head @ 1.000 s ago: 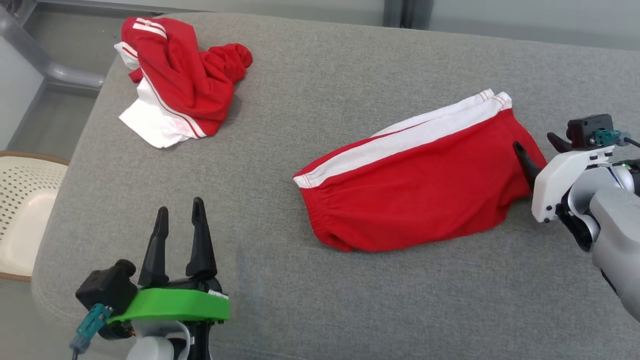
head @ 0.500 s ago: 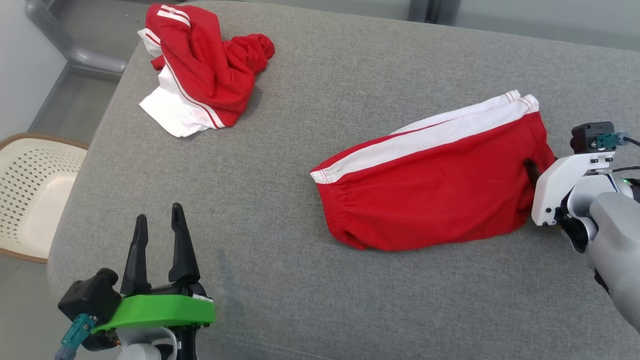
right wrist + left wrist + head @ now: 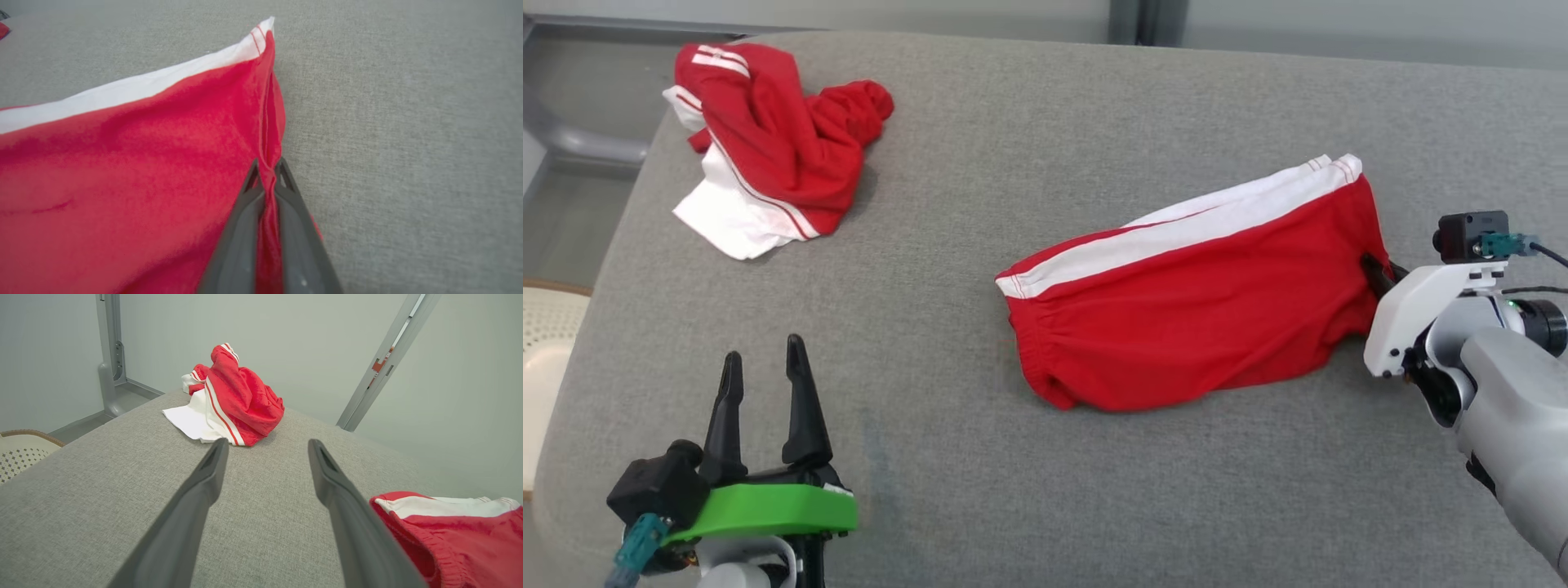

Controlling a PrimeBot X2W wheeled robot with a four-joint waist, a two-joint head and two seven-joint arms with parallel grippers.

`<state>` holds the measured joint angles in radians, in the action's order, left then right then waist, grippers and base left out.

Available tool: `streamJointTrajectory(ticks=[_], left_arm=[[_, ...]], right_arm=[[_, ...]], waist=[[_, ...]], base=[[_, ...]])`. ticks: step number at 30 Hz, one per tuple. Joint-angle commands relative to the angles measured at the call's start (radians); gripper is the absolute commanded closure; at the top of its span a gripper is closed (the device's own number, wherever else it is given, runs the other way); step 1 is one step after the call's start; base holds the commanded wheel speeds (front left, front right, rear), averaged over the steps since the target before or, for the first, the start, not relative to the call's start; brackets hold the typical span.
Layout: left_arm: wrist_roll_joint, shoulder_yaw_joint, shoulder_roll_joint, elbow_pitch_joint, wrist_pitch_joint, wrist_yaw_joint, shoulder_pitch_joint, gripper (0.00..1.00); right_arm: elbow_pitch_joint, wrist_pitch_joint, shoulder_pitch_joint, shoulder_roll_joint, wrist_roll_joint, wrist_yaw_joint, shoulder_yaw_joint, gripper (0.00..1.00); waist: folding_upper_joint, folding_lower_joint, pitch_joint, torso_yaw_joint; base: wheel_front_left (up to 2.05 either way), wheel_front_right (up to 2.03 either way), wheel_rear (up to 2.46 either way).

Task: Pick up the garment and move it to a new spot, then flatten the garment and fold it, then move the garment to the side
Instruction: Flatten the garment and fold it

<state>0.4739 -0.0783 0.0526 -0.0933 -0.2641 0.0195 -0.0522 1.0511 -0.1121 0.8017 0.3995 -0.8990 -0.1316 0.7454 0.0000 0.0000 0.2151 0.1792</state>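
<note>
Left pincer (image 3: 764, 349) spread wide and empty, on the near side of the crumpled pile (image 3: 768, 163). Well right of that pile lies the red-and-white garment (image 3: 1176, 327), flat. The right pincer (image 3: 267, 165) is pinching its hem farthest from the pile. It's a thin bite, so a one-sided pull could slip or unfold it. No readable writing anywhere.
</note>
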Motion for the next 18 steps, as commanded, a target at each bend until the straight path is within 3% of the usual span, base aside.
streamJointTrajectory(ticks=[1, 9, 18], left_arm=[[-0.026, 0.011, 0.010, -0.004, 0.000, -0.003, -0.004, 0.00], [-0.115, 0.038, 0.020, -0.039, 0.000, -0.024, -0.009, 0.00], [-0.157, 0.037, 0.014, -0.079, 0.000, -0.044, -0.022, 0.00]], right_arm=[[-0.005, -0.020, -0.029, 0.010, -0.012, 0.002, -0.004, 1.00], [-0.030, -0.108, -0.119, 0.026, -0.066, 0.002, -0.036, 1.00], [-0.022, -0.138, -0.141, 0.033, -0.068, 0.002, -0.059, 1.00]], waist=[[0.0000, 0.0000, -0.022, -0.074], [0.0000, 0.0000, -0.038, -0.218], [0.0000, 0.0000, -0.052, -0.265]], base=[[0.00, 0.00, 0.00], [0.00, 0.00, 0.00], [0.00, 0.00, 0.00]])
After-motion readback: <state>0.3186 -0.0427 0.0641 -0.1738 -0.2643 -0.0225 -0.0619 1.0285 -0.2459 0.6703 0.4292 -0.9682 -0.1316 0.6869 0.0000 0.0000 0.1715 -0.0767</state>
